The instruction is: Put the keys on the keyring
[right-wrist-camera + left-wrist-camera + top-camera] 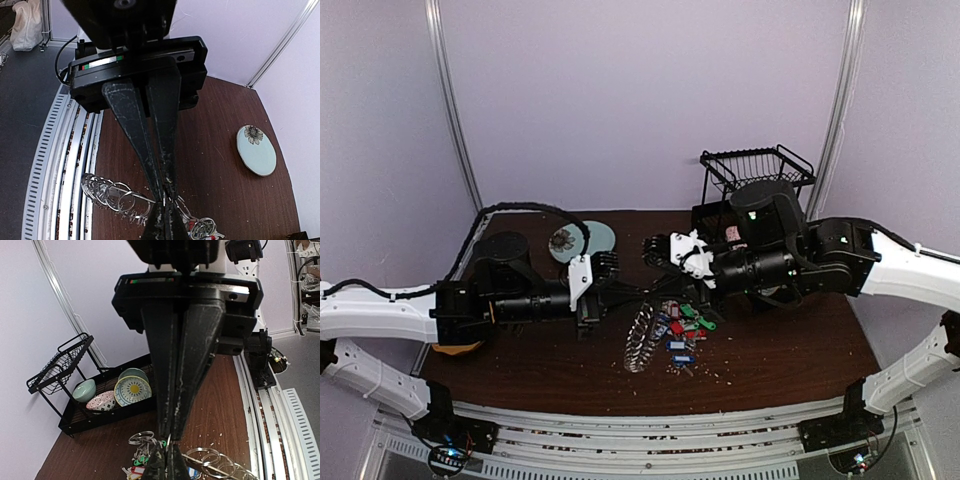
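Over the table, I see my left pincer and right pincer both squeezed shut beside the keyring.

Matt dark wood-grain table, shiny silvery metal keyring, metal keys with glossy coloured plastic tags, black wire rack, smooth glazed plate

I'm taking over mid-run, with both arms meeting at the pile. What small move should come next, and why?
Probably raise both arms slightly together to test the grip. The left fingers and right fingers are shut, tip to tip, close by the keyring; what they pinch is hidden, and the tagged keys lie loose.
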